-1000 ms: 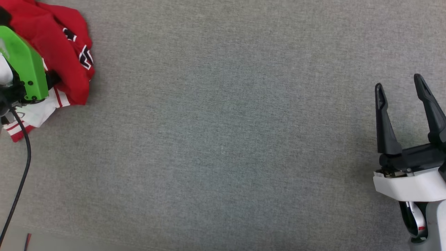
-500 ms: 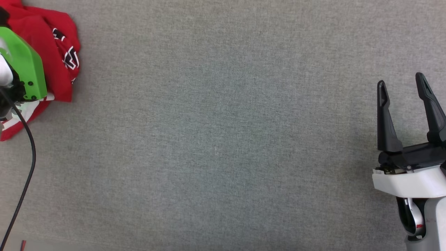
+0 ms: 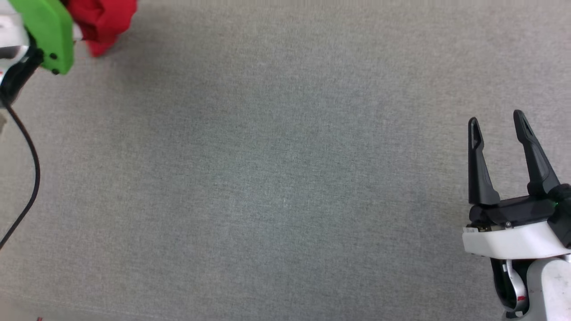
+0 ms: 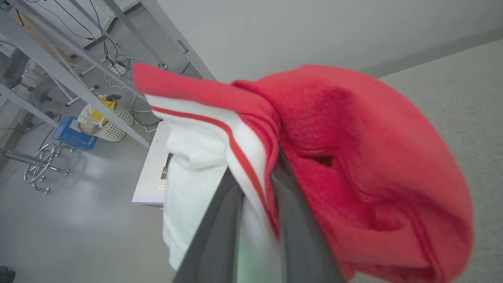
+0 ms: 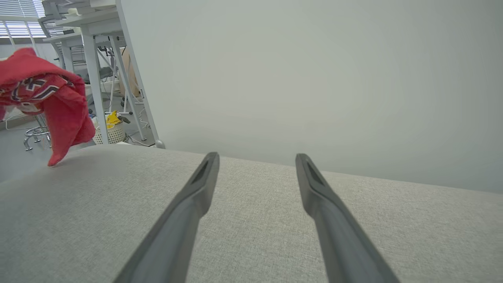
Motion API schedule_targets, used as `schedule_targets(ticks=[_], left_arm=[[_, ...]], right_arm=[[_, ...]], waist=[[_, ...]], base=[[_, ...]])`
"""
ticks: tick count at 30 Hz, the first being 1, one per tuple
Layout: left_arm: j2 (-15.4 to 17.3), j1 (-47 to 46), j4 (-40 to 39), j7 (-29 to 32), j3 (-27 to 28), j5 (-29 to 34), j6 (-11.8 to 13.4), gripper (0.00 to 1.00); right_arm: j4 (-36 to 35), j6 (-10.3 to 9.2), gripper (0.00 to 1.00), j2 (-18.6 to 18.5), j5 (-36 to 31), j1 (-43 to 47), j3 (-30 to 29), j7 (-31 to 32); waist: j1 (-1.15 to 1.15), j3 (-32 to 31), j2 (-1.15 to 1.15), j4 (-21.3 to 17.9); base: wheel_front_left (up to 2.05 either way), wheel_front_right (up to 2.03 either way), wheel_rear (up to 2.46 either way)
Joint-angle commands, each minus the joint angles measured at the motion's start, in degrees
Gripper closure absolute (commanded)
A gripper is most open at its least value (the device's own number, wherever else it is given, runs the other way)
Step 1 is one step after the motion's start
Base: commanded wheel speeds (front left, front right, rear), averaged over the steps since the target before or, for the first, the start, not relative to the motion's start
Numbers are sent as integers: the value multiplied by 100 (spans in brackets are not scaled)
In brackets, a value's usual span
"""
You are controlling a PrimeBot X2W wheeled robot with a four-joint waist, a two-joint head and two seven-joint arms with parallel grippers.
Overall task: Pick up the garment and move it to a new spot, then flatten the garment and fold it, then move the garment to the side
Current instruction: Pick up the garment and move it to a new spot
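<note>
Nearest to me, my right jaws stand wide apart with nothing between them, the two dark fingers (image 3: pixel 479 169) held over the right side of the grey cloth-covered bench (image 3: pixel 285 178) and pointing away from me. A black cable (image 3: pixel 31 178) loops down along the bench's left edge. Farther off at the far left, beside the green cover (image 3: pixel 44 31) on my left arm, my left jaws are closed on the garment (image 4: pixel 353 157). Their fingers (image 4: pixel 214 236) pinch a fold of white fabric with a red stripe, and the red body bulges out in a crumpled bunch to one side. In my right wrist view the garment (image 5: pixel 59 102) hangs bunched above the bench's far left corner. Its lowest tip is down at the bench surface, though I cannot tell whether it touches. Beyond the bench, on the floor, stand grey frame legs (image 4: pixel 78 78), a white basket (image 4: pixel 112 125) with something yellow in it, a blue box (image 4: pixel 72 135) and a chrome stool base (image 4: pixel 41 163).
</note>
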Motion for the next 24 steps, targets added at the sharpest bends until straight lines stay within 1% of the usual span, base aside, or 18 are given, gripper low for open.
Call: schedule_targets(ticks=[1,4,8,16,20,24], left_arm=[[-99,-215,-139,-70,-114,87,-14,100],[-240,-435,-396,-83,-377,179,-15,100],[-507,-652,-737,-23,-703,223,-15,100],[-1384,-850,-1163,145,-1306,296,-15,100],[-1821,-835,-1147,91,-1688,302,-15,100],[-2230,-731,-977,15,-2232,254,-15,100]], right_arm=[[23,-4,0,46,60,80,-6,-34],[42,-4,0,102,89,135,-16,-34],[50,-4,0,163,129,196,-46,-34],[26,-4,0,211,247,173,-85,-34],[26,-4,0,214,415,108,-69,-34],[27,-4,0,215,515,29,-75,-34]], waist=[[0,-350,0,-146],[0,-480,0,-330],[0,-587,0,-644],[0,-452,0,-1248],[0,-297,0,-1492],[0,-142,0,-1647]], base=[[0,0,0],[0,0,0],[0,0,0],[0,0,0],[0,0,0],[0,0,0]])
